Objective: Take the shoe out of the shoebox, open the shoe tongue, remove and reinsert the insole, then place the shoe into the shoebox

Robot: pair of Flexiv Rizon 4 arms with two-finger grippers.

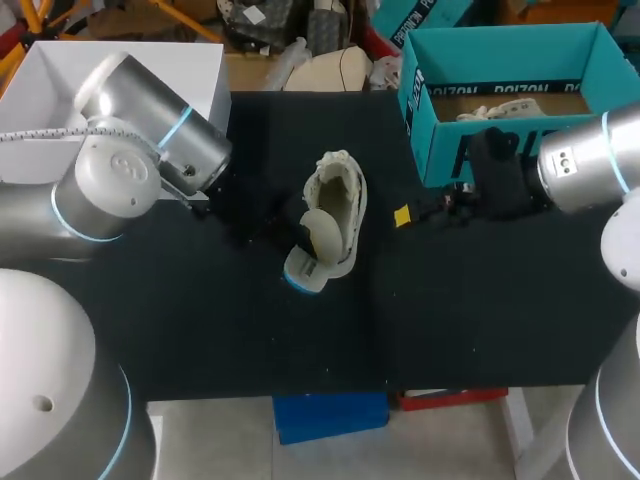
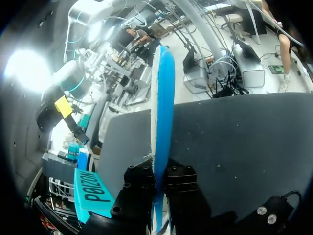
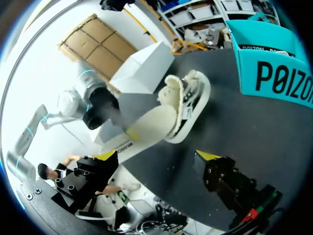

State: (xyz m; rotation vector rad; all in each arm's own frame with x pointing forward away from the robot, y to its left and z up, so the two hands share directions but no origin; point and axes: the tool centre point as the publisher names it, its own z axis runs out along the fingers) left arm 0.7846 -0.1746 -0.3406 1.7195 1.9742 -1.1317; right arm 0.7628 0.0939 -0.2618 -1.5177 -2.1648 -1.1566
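- My left gripper (image 2: pixel 160 188) is clamped on the insole (image 2: pixel 164 98), which sits edge-on between the fingers. One end looks tucked in the shoe (image 1: pixel 340 190), so I'd guess it's partway out or partway back in. Can't say which.
- The shoe lies mid-table (image 1: pixel 450 310), opening up, left of the teal shoebox (image 1: pixel 432 135) and not in it.
- My right gripper (image 3: pixel 156 156) hangs just right of the shoe, jaws apart and holding nothing. Probably parked there.
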